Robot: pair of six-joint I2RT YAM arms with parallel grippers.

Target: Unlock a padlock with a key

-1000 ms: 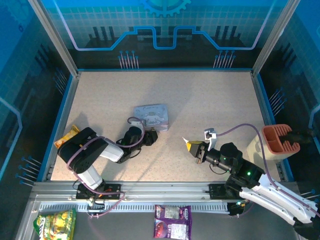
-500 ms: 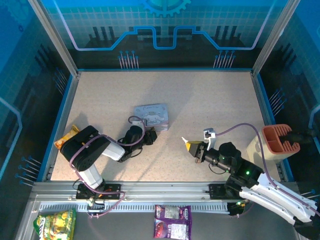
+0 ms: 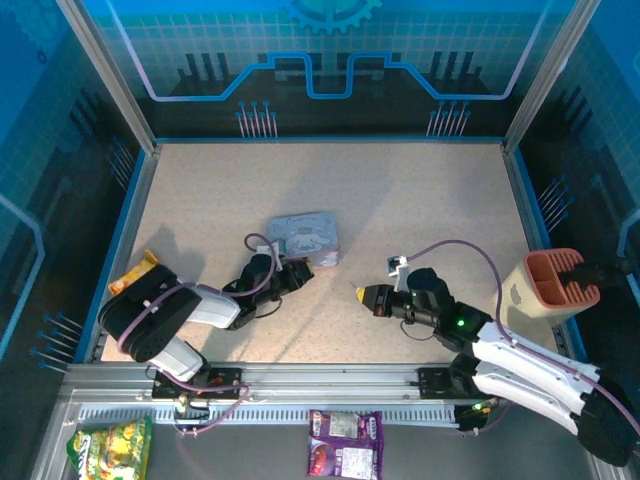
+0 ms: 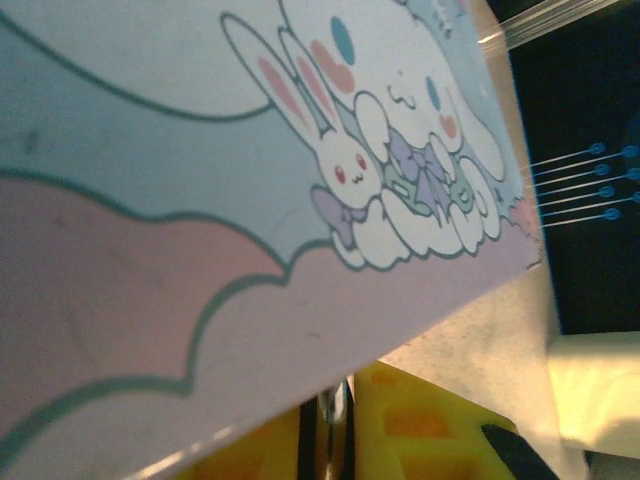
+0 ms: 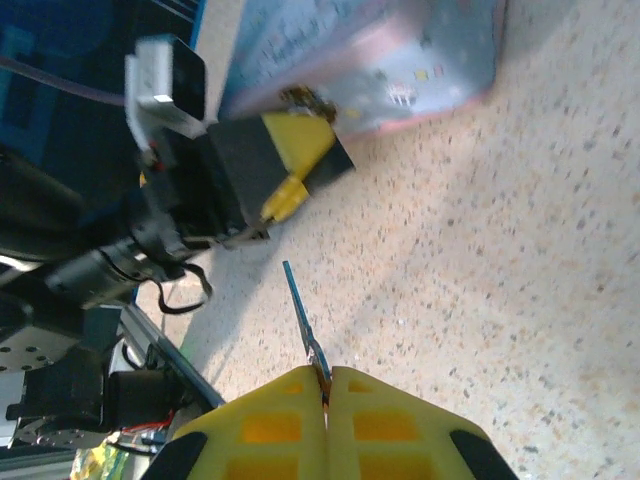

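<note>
a robot test cell: speckled table (image 3: 420, 200) fenced by blue printed panels (image 3: 330, 50).

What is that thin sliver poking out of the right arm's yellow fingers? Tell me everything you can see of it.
It is the key: a thin, flat, blue-grey metal blade. Its head is hidden, pinched between the shut yellow fingers of the right gripper, the only thing touching it. The blade sticks straight out, its tip aimed toward the left gripper beside the tin.

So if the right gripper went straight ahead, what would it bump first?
Probably the left gripper by the tin, though depth is unclear. The key sticking out of the right gripper would touch it first.
</note>
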